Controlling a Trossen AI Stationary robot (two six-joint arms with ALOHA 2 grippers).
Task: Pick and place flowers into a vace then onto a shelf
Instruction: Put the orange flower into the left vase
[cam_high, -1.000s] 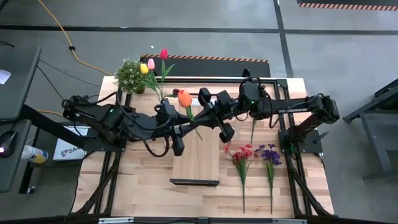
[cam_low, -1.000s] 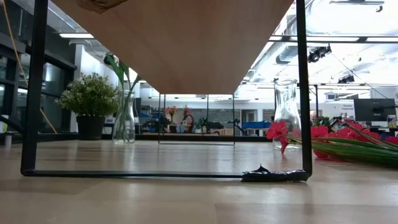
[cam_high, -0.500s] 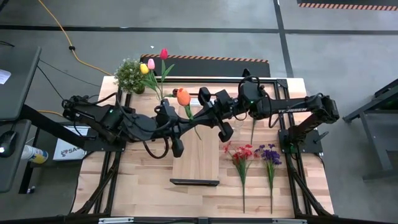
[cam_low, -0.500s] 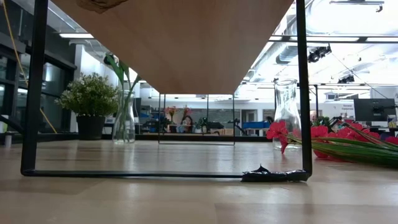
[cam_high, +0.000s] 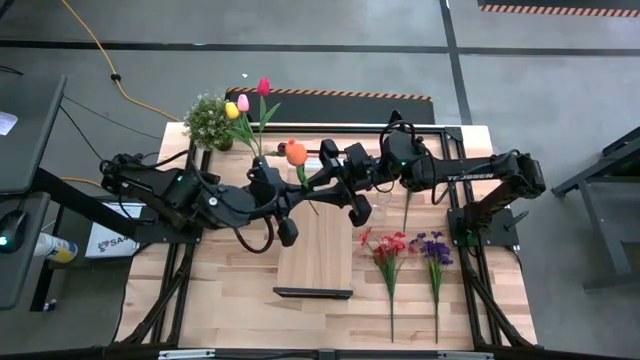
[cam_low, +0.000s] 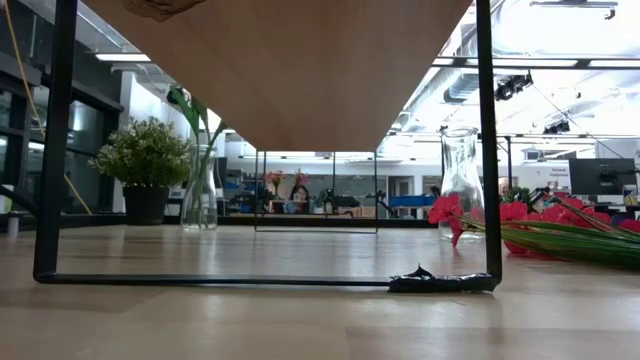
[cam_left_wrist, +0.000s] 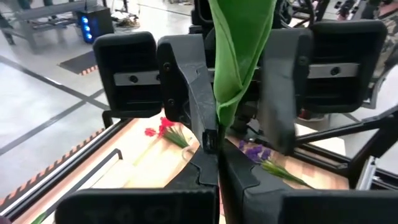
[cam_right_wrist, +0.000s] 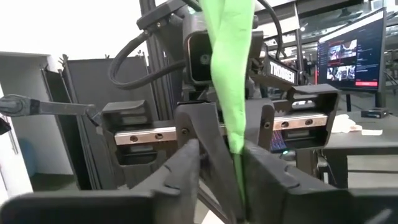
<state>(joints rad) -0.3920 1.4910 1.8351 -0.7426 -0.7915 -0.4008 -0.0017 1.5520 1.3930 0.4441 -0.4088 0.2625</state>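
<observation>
Orange tulip (cam_high: 296, 152) in mid-air above shelf (cam_high: 315, 250) far end. Left gripper (cam_high: 300, 190) clamped on stem; right gripper (cam_high: 318, 180) fingers part-open around same stem. Light, bendy, slippery stem: you grip it mid-length, below leaf (cam_left_wrist: 239, 56).

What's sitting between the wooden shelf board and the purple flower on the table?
In the high view, the red flower spray lies between the shelf and the purple flower, flat on the table.
</observation>
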